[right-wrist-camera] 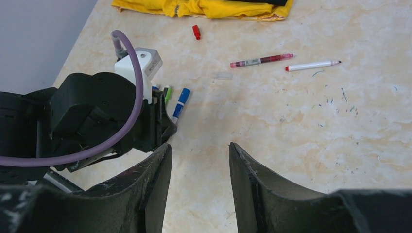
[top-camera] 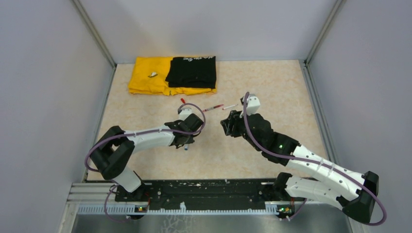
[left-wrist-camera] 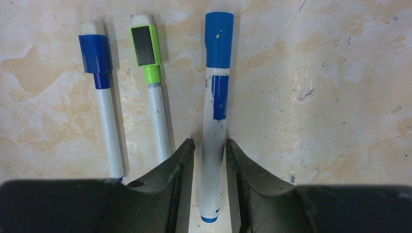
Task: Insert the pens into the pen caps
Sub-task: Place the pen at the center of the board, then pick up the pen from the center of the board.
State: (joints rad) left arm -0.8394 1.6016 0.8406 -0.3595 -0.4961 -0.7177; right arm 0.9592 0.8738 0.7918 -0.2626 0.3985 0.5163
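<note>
On the left of the bench [top-camera: 272, 87], the left wrist view shows three capped pens lying side by side: a small blue-capped pen [left-wrist-camera: 108, 127], a green-capped pen [left-wrist-camera: 156, 114] and a larger blue-capped pen [left-wrist-camera: 214, 116]. The left end effector [left-wrist-camera: 209, 144] is low over the last, its fingers [left-wrist-camera: 179, 187] apart on either side of the barrel, a sliver of bench showing beside one. Further right and farther back lie a loose red cap [right-wrist-camera: 196, 32], an uncapped maroon pen [right-wrist-camera: 262, 60] and an uncapped white pen [right-wrist-camera: 313, 65], well apart from the capped three. The right end effector [right-wrist-camera: 199, 151] hangs above bare bench, fingers spread and holding nothing
</note>
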